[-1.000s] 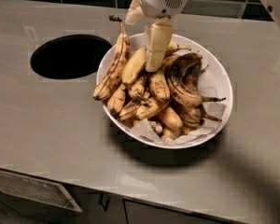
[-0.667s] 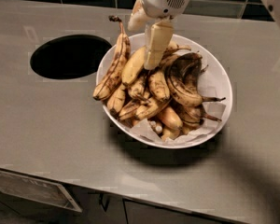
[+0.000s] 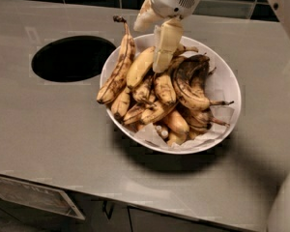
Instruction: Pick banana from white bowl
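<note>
White bowl [image 3: 229,81] heaped with bananas [image 3: 164,88]; hand [image 3: 149,50] spread over brightest banana [image 3: 139,67].

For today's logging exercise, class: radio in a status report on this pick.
Gripper open, over white bowl, far side. Banana in the pile, not lifted. Slim streaked banana close alongside it.

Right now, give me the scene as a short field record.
banana: bright yellow, atop the pile, not lifted
gripper: low over the pile's far-left part, right by the banana
white bowl: on grey counter, paper-lined, heaped
slim banana: leans over the left rim
dark bananas: right side
hole: in the counter, left of the bowl
</note>
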Motion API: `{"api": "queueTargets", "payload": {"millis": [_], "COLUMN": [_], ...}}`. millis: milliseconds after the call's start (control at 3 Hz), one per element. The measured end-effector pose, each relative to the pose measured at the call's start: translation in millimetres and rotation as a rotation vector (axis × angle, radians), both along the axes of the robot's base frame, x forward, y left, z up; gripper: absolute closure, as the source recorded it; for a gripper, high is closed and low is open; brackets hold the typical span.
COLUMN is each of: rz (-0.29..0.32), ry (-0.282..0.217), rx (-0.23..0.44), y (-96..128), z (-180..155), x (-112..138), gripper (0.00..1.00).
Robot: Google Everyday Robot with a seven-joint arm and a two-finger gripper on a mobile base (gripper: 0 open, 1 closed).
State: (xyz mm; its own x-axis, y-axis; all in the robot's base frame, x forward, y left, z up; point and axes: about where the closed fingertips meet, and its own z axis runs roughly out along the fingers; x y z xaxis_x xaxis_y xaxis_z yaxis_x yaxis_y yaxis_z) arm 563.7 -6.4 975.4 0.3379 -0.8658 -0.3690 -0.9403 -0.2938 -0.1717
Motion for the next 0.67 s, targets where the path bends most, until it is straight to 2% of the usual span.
{"api": "queueTargets", "payload": {"millis": [333, 667], "rz": [0.016, 0.027], "ry": [0.01, 0.008], "rx": [0.022, 0.031], "y": [5.5, 13.6], "z": [-0.2, 2.2], "x": [6.9, 13.4], "gripper": [0.19, 0.33]}}
